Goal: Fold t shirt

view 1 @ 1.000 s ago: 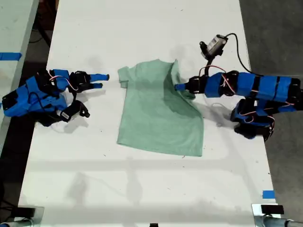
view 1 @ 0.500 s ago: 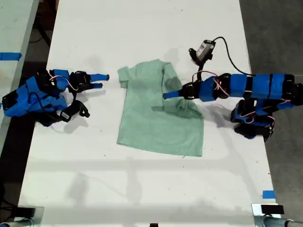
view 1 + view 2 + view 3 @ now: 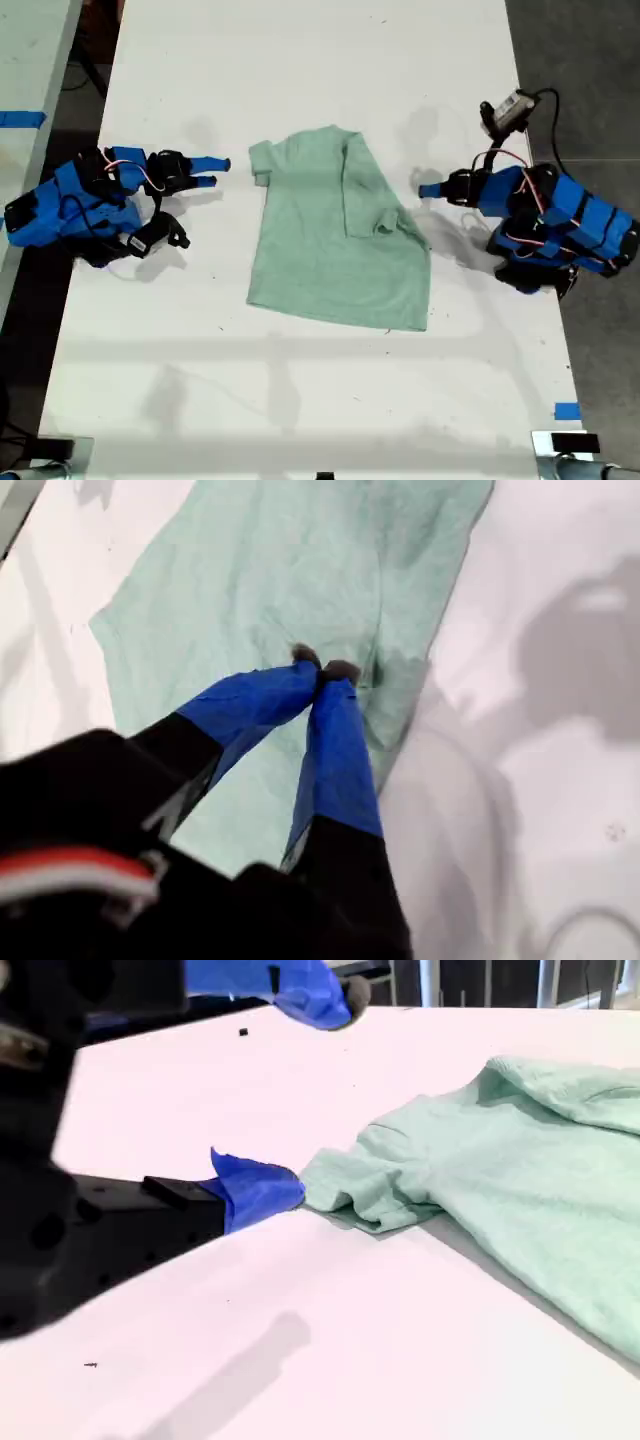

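The pale mint-green t shirt (image 3: pixel 325 255) lies flat in the middle of the white table (image 3: pixel 300 400). Its sleeve (image 3: pixel 365 205) on the exterior view's right side is folded inward over the body. My first gripper (image 3: pixel 428 190) hovers just off that edge of the shirt. It is shut, with nothing in it, and its fingertips (image 3: pixel 340 670) meet above the bare table beside the cloth (image 3: pixel 270 570). My second gripper (image 3: pixel 212 172) rests open at the exterior view's left. Its lower finger (image 3: pixel 255 1190) is a little way short of the other sleeve (image 3: pixel 370 1185), which is bunched on the table.
A second pale table (image 3: pixel 30 60) with blue tape (image 3: pixel 20 119) stands at the exterior view's left. Another tape mark (image 3: pixel 566 411) sits near the front right corner in that view. The first arm's camera and cable (image 3: pixel 505 108) stick up above it.
The first gripper carried the shirt's sleeve inward, let it go on the body, and drew back toward the exterior view's right. The second arm has not moved.
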Available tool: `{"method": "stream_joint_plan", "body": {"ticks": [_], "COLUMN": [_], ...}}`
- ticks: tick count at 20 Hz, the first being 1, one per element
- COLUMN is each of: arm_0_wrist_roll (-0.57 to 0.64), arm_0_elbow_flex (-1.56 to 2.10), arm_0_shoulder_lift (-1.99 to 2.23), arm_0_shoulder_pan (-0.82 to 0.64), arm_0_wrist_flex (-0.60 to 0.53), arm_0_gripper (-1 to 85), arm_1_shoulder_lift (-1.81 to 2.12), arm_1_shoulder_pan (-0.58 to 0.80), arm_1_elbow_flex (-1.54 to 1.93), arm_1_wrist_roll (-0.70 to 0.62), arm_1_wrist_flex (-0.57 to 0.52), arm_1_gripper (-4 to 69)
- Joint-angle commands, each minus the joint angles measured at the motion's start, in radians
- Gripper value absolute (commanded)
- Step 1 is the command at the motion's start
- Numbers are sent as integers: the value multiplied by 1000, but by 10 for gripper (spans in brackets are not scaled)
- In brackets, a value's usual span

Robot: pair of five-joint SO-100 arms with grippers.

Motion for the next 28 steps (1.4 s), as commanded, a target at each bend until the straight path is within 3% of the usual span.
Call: {"method": "stream_joint_plan", "body": {"ticks": [1,4,6,12,20,28], "arm_0_wrist_roll": [-21,-21,-14,78,87,121], "arm_0_elbow_flex": [40,40,40,40,40,38], "arm_0_shoulder_lift": [9,9,9,9,11,11], "arm_0_shoulder_pan": [-18,-12,-18,-103,94,57], "arm_0_wrist_flex": [2,2,2,2,-35,-43], "arm_0_gripper": [11,-3,-3,-3,-3,-3], "arm_1_shoulder_lift": [160,160,160,160,160,160], "arm_1_shoulder_pan": [-12,-25,78,23,-8,-21], "arm_1_elbow_flex": [126,296,282,299,301,304], "arm_1_wrist_roll": [5,-74,-51,26,92,84], "arm_1_wrist_flex": [81,97,189,175,176,172], "arm_1_gripper": [10,10,11,7,22,15]}}
